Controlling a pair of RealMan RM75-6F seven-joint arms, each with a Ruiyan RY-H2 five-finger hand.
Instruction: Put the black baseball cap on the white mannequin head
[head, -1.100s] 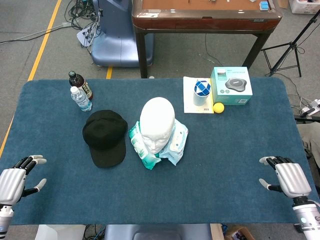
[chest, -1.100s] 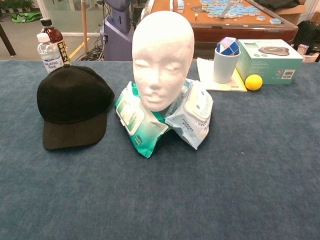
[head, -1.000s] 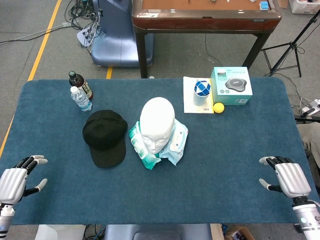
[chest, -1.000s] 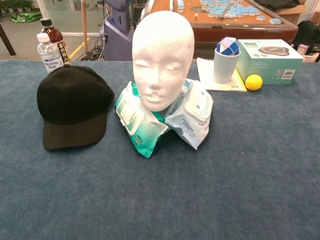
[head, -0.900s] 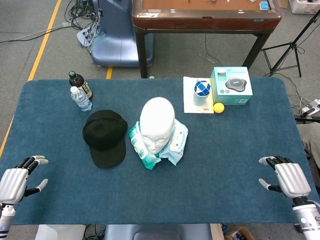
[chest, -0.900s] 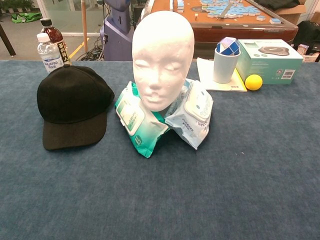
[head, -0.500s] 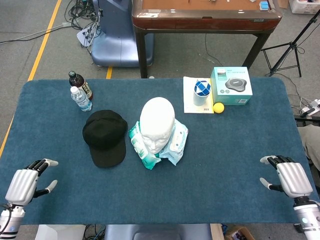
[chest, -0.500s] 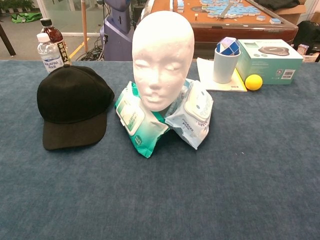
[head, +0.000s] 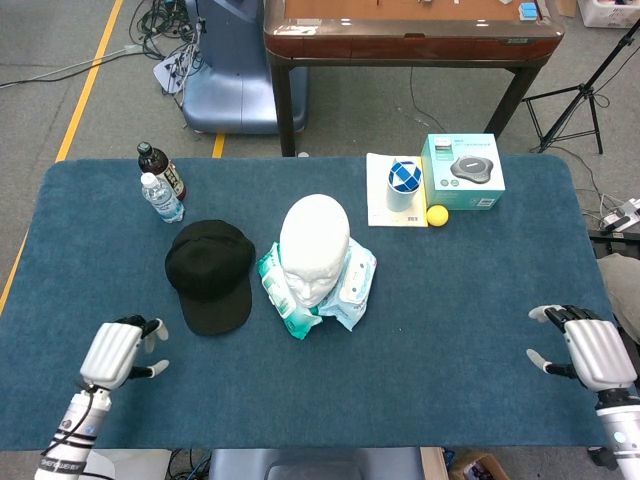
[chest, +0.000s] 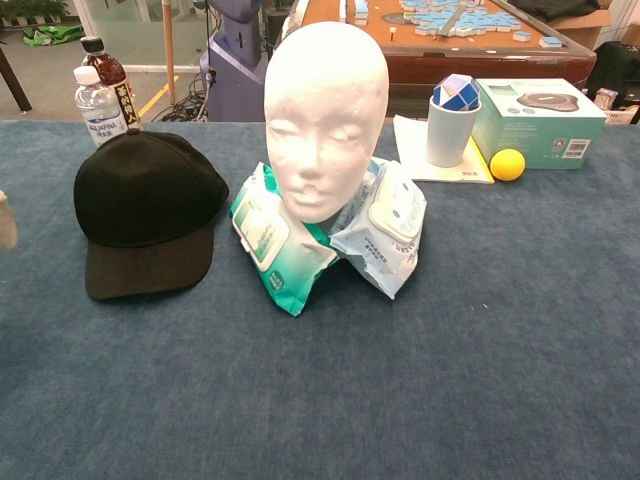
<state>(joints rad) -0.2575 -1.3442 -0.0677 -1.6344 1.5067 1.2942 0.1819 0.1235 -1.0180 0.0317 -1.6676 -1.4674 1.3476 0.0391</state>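
Note:
The black baseball cap (head: 209, 273) (chest: 147, 209) lies flat on the blue table, brim toward me, just left of the white mannequin head (head: 314, 246) (chest: 325, 115). The head stands upright on wet-wipe packs (head: 346, 289) (chest: 384, 228). My left hand (head: 114, 352) hovers near the front left, below and left of the cap's brim, fingers apart and holding nothing; a sliver of it shows at the chest view's left edge (chest: 5, 220). My right hand (head: 592, 352) is at the front right edge, fingers apart, empty.
Two bottles (head: 160, 184) (chest: 103, 93) stand behind the cap. A cup with a puzzle ball (head: 404, 184) (chest: 451, 120), a yellow ball (head: 437, 214) (chest: 507, 164) and a teal box (head: 462, 171) (chest: 539, 121) sit at the back right. A wooden table (head: 410, 30) stands beyond.
My left hand has moved right and inward toward the cap's brim. My right hand has drifted slightly right and up. Cap and mannequin head have not moved.

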